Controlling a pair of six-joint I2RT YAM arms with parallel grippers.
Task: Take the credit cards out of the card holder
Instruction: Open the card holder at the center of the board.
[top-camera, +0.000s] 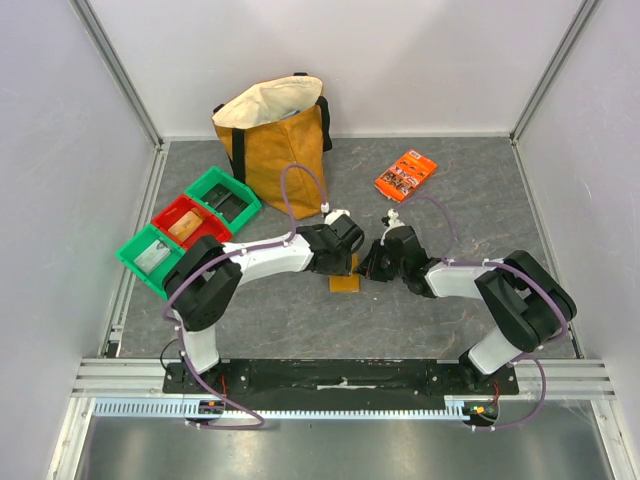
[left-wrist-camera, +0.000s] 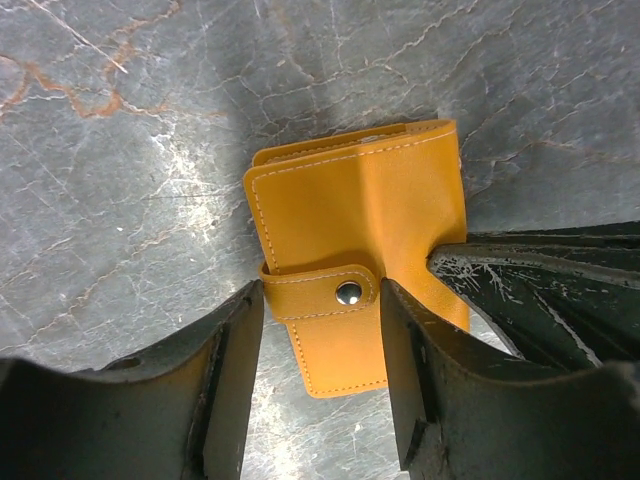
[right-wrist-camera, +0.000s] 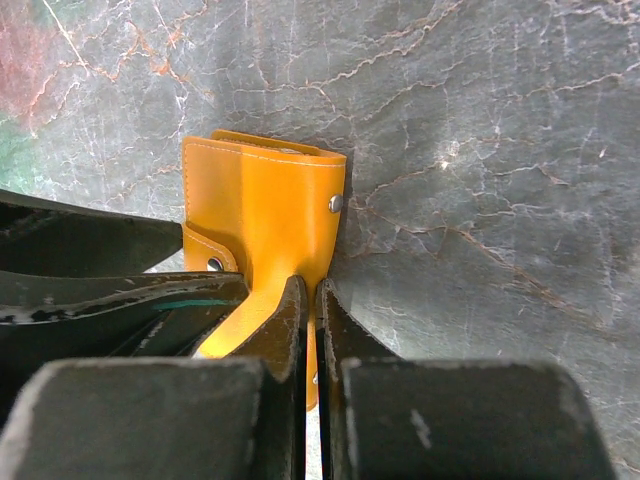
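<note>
**Card holder (top-camera: 344, 283), a small flat tan-orange leather wallet, lies shut between two robot hands**

Seen from above, the card holder rests on the grey marbled tabletop (top-camera: 450, 220), in the middle between the two arms, with both hands meeting over it. It is folded closed. A narrow leather snap strap (left-wrist-camera: 320, 292) wraps round one edge and is fastened with a round metal stud (left-wrist-camera: 348, 292). No credit cards can be seen; by my reading they are inside.

The left hand (left-wrist-camera: 322, 300) hovers low over the strap. Its fingers stand parted, one on each side of the strap and close to its ends, but they are not visibly squeezing it. The right hand (right-wrist-camera: 310, 290) is clenched, pinching a thin edge of the card holder on the side away from the strap.

What could go wrong, as a judgement:
- The right hand holds only a narrow margin of leather, so a tug on the strap could pull the wallet free or swing it round that pinch.
- The strap is thin and flat, so the left fingers may slide off it, or clamp the whole wallet and hold the snap shut.
- If the stud resists, the wallet may lift off the tabletop rather than open.
- A sudden release could spill the cards.
</note>
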